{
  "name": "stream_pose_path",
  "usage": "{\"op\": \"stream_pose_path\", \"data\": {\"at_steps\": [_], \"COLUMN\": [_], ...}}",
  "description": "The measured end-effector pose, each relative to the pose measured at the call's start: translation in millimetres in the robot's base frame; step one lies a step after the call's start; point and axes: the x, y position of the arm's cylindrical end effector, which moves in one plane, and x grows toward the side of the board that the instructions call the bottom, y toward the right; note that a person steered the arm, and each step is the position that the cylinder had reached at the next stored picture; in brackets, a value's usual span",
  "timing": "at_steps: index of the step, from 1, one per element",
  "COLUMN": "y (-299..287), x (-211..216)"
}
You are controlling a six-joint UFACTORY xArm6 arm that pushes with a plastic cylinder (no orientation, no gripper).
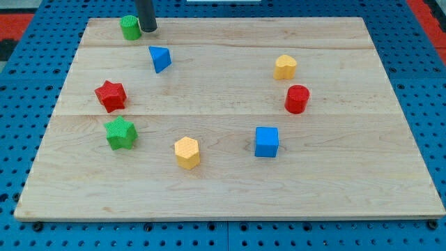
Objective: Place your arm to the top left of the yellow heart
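Eight blocks on one pale wooden board (230, 188), itself resting on a blue pegboard (28, 84).

Upper left of the frame: green cylinder (129, 28), with my tip (148, 30) just beside it on its right, whether touching cannot be told. No claw is fitted; the arm ends in a plain dark rod, so nothing opens, closes or holds.

Below these: blue triangle (159, 58).

Left side: red star (110, 95), green star (120, 133) under it, close together.

Lower centre: yellow hexagon (187, 152); blue cube (266, 141) to its right.

Right of centre: yellow heart (284, 67), the task's block, with red cylinder (297, 98) just below and right of it.

Placement, by judgement: blocks lie in a loose ring, the board's middle bare, which leaves a free lane. My tip is well apart from the heart, far to its left and slightly higher. The target spot, up and left of the heart, looks unoccupied; a rightward slide along the upper board should pass above the triangle.

Writing, brands, labels: none legible.
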Motion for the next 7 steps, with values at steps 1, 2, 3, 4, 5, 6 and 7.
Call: {"op": "stream_pose_path", "data": {"at_steps": [1,2,3,4,5,6,7], "y": [0.9,8.0,17.7,21.3,38.9,77.0,157.3], "x": [-1.0,-6.3,-6.2,-2.2,-11.3,11.0,44.5]}}
